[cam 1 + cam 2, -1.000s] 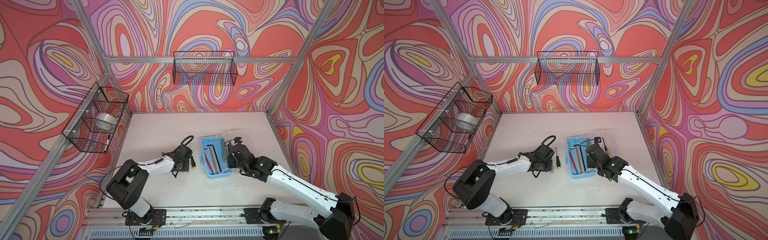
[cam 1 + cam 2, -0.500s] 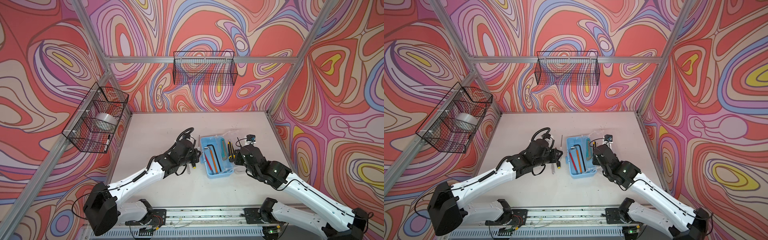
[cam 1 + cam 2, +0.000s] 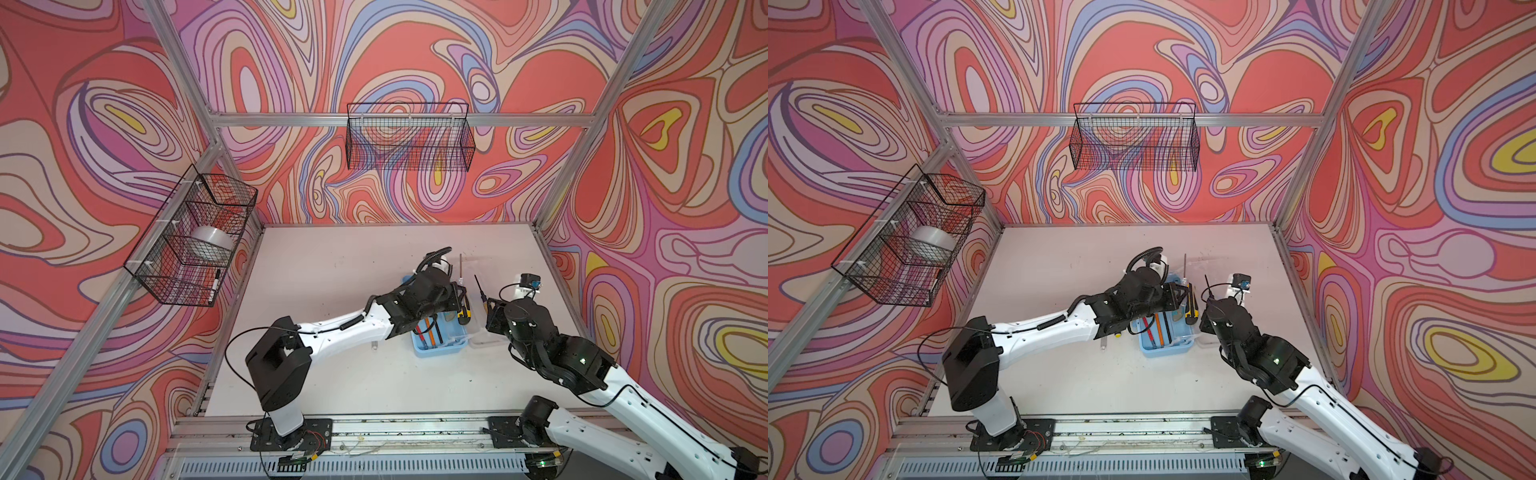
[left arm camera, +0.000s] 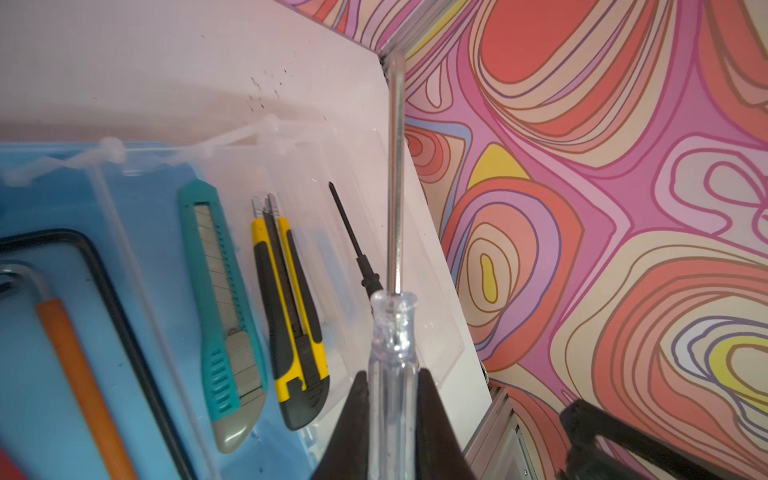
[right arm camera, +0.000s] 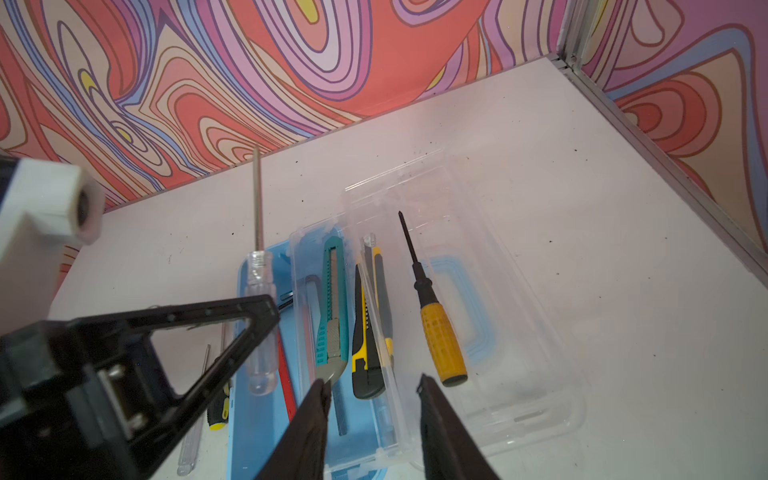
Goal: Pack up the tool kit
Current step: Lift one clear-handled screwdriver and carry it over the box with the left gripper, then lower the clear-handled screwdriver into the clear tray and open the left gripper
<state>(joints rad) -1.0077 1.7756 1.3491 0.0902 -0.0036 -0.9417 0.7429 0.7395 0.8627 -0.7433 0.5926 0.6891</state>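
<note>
The tool kit (image 3: 440,347) (image 3: 1166,347) is a light-blue box with its clear lid (image 5: 519,332) lying flat beside it. My left gripper (image 4: 394,415) (image 3: 457,293) is shut on the clear handle of a long screwdriver (image 4: 395,166) above the box's far end. A teal knife (image 4: 220,311) and a yellow knife (image 4: 291,316) lie at the box's lid side. Inside are an orange stick (image 4: 83,374) and a black hex key (image 4: 112,291). A yellow-handled screwdriver (image 5: 440,340) rests on the lid. My right gripper (image 5: 374,407) (image 3: 489,313) hangs open over the near lid edge.
Another clear-handled screwdriver (image 5: 187,453) and a black-and-yellow handle (image 5: 218,411) lie on the table beside the box, away from the lid. A wire basket (image 3: 409,137) hangs on the back wall. A second one (image 3: 166,270) on the left wall holds a tape roll (image 3: 210,241).
My left arm has swung from the table left of the box to over the box, carrying the clear-handled screwdriver. My right gripper has drawn back from the box towards the lid side.
</note>
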